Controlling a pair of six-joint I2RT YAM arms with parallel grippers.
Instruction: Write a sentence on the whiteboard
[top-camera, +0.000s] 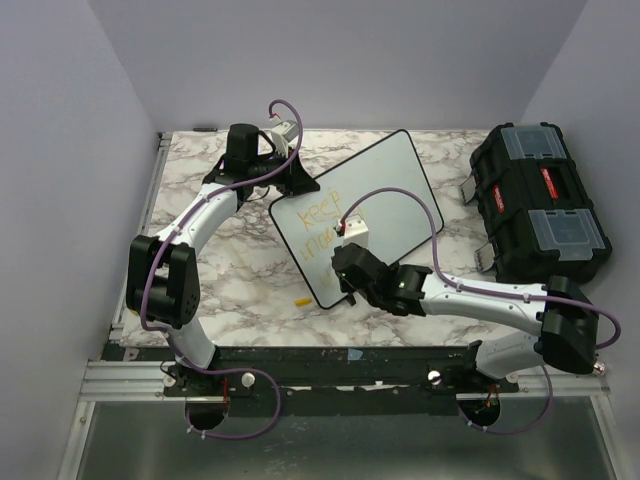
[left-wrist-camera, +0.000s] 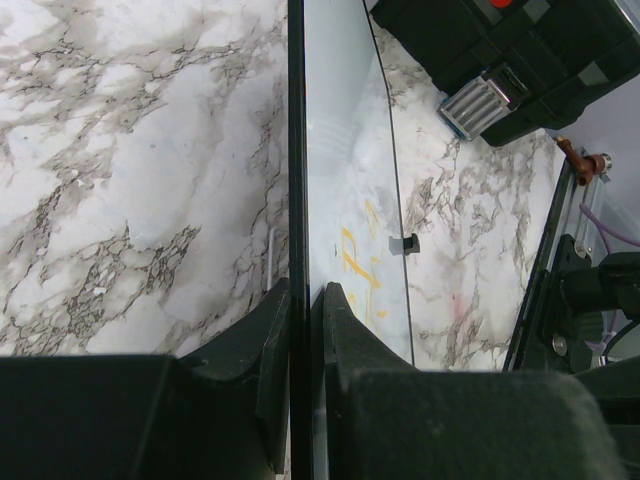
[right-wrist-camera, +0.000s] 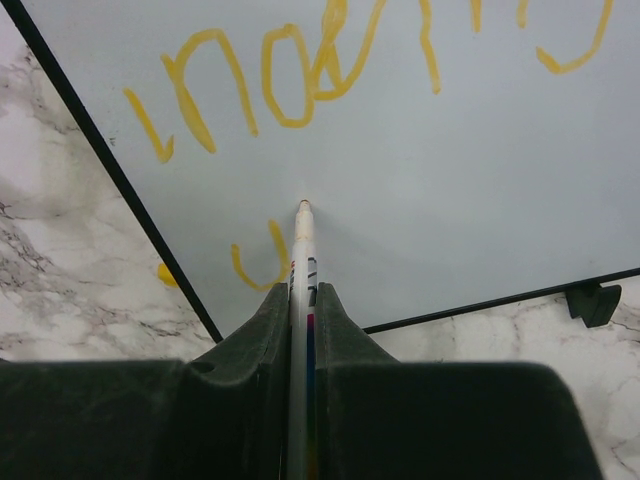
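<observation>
Marker meets board
Right gripper (right-wrist-camera: 302, 292) pinches a slim white marker (right-wrist-camera: 300, 250), tip against the glossy black-rimmed whiteboard (top-camera: 385, 190) mid-table; left gripper (left-wrist-camera: 300, 298) clamps its far-left rim. Steady pressure should darken the faint yellow-orange sentence (right-wrist-camera: 300, 80).

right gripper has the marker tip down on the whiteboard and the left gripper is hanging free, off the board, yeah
Not quite. The left gripper is not free: the left wrist view shows it shut on the edge of the whiteboard, one finger on each side. The rest stands: the right gripper holds the marker with its tip down on the whiteboard.
</observation>
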